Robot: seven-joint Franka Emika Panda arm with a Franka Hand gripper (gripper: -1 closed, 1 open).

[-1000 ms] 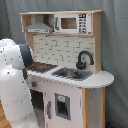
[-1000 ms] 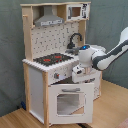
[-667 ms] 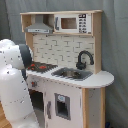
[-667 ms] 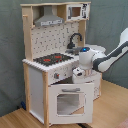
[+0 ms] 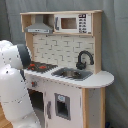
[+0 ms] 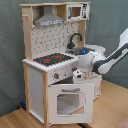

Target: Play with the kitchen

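The tall white and light-wood toy kitchen [image 5: 67, 70] [image 6: 57, 65] stands on a wooden floor [image 6: 112, 107] before a grey-green curtain [image 5: 115, 45], filling the middle of both exterior views. Its black hob with red rings [image 5: 42, 66] [image 6: 52, 59] sits on the white counter beside a grey sink [image 5: 72, 74] over which a black curved faucet [image 5: 84, 59] [image 6: 75, 39] arches. Above the hob hangs a grey hood [image 5: 40, 26] [image 6: 50, 20], and next to that a small white microwave-like panel [image 5: 72, 23] [image 6: 76, 11] is set into the top shelf; the back wall carries a white brick pattern [image 5: 60, 50]. In the second exterior view the white oven door with its window [image 6: 70, 100] hangs tilted open toward the near side, and dark knobs [image 6: 56, 76] show on the strip under the hob. The white robot arm's gripper [image 6: 80, 76] is at the kitchen front, just above the open oven door and to the second exterior view's right of the knobs, close against the panel; whether its fingers are apart or together, or touch anything, I cannot tell. The arm's white and black links [image 6: 107, 57] stretch away to the second exterior view's right, and in the first exterior view the arm's bulky white body [image 5: 12, 90] covers the kitchen's lower left.
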